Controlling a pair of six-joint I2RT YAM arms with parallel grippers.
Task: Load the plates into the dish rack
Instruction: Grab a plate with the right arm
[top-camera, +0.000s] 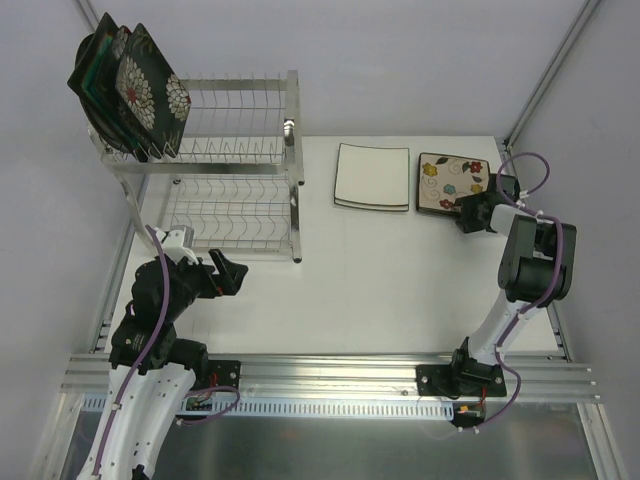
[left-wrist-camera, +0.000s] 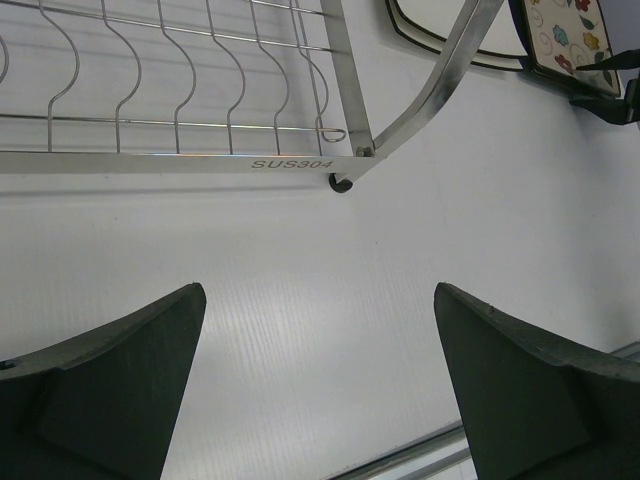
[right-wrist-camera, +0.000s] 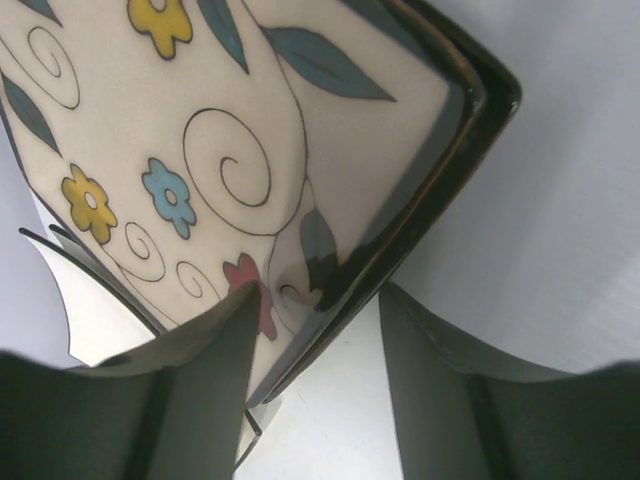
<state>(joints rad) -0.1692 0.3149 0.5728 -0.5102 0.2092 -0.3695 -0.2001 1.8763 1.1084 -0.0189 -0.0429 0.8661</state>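
Left claw (top-camera: 238, 274): wide open, empty, just near of rack (top-camera: 245, 215).
Right claw (top-camera: 465, 210): half open, straddling flowered plates' near-right rim, not clamped.
White plates (top-camera: 372, 176): flat, left of flowered plates.

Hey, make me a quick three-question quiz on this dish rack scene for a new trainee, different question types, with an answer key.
1. True or false: the left claw is gripping a plate.
2. Where is the right claw on the flowered plates? A: at their rim. B: over their centre. C: nowhere near them.
3. How many plates lie flat on the table?
Key: 1 false, the left claw is open and empty; 2 A; 3 four, two flowered plates and two white plates.
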